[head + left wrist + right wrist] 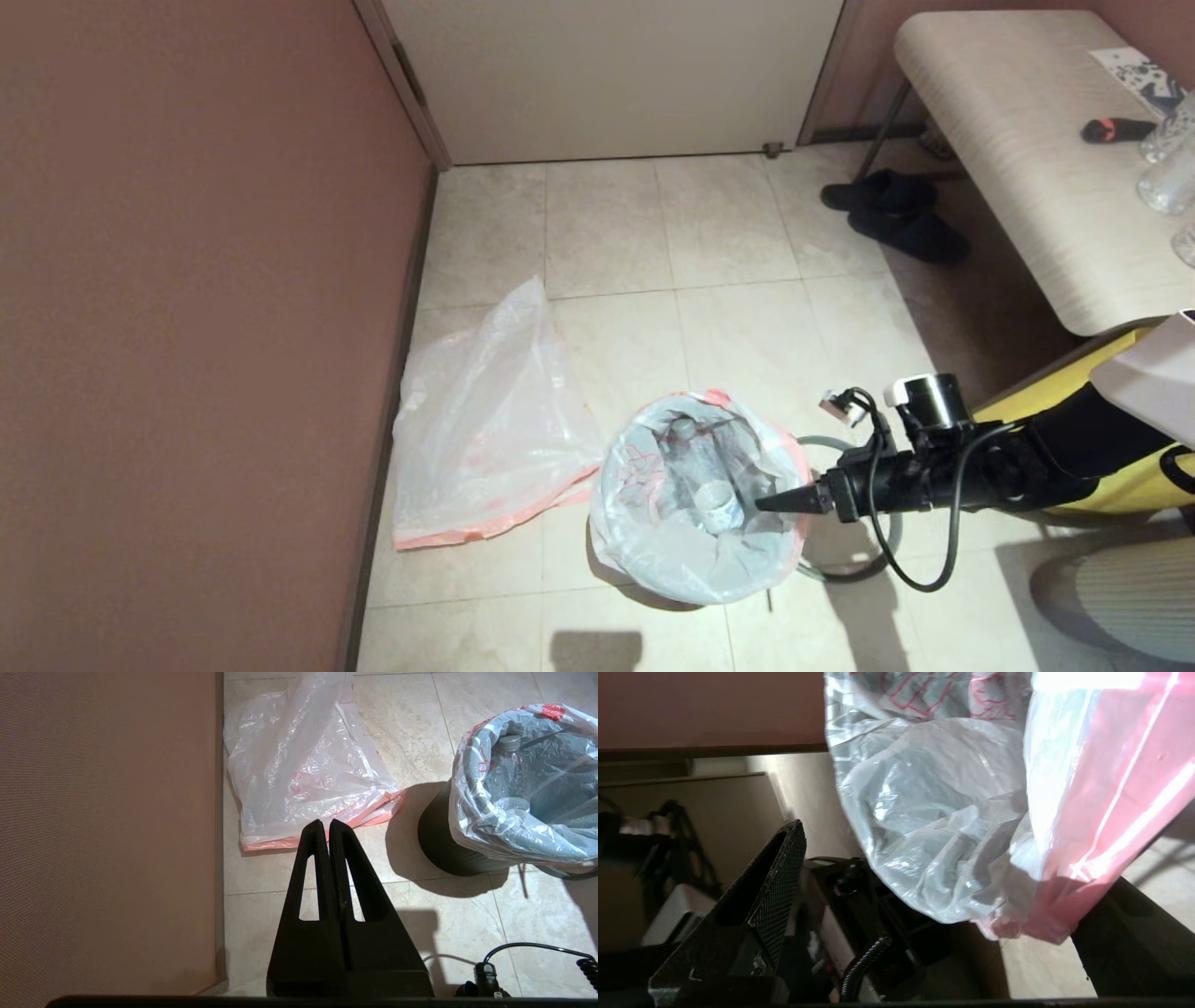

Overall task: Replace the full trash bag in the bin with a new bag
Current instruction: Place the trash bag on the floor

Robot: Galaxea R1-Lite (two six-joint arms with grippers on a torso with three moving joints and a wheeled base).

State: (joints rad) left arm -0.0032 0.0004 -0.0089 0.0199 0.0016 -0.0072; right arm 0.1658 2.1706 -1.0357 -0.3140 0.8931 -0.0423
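Bin (653,588), small, round and black, sits on the tiled floor (728,243) at lower centre of the head view, mostly hidden under its liner; its dark wall shows better in the left wrist view (439,844). Full trash bag (695,560) lines it, translucent white plastic folded out over the top edge, pink-red band and red print showing, a clear bottle (714,495) with a grey cap lying inside.

Right gripper (780,502) reaches in from the right of the head view and stands at the bag's right-hand edge, just over the fold. Fingers spread wide: in the right wrist view one black finger (770,896) stands well off to one side, the other at the far side, and the bag's pink band (1092,826) and white plastic hang between them, not pinched. A grey hoop (859,560) lies on the tiles beside the bin, under this arm.

New bag (485,420) lies limp and wrinkled on the floor at left centre of the head view, against the brownish wall (187,327), its pink band nearest the camera, close to the bin but apart from it.

Left gripper (326,828), seen only in its own wrist view, hangs above the tiles, fingers pressed together, holding nothing.

Upper right of the head view: a pale bench (1027,140) and dark slippers (896,215). Yellow bag (1120,467) behind the right arm.
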